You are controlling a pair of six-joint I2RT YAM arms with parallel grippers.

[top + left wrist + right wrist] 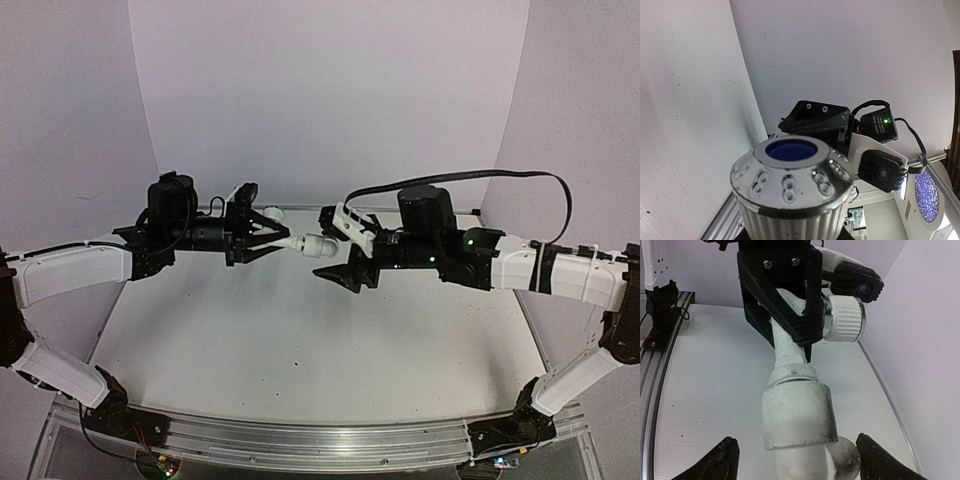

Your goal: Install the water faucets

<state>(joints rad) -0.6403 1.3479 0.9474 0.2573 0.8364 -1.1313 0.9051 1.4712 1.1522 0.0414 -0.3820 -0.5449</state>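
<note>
Both claws hang in the air above the back half of the table (300,350), the left claw (282,236) and right claw (328,246) nose to nose. The joined faucet (308,243) bridges them. Its knob end is pinched inside the left claw, with the knob poking out past one side of it. The elbow end sits between the right claw's spread fingers (722,462), gap on either side. Table's well below the lot.

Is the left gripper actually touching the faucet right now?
Touching. The right wrist view shows the left gripper clamped around the faucet at its thin white neck, no gap visible.
</note>
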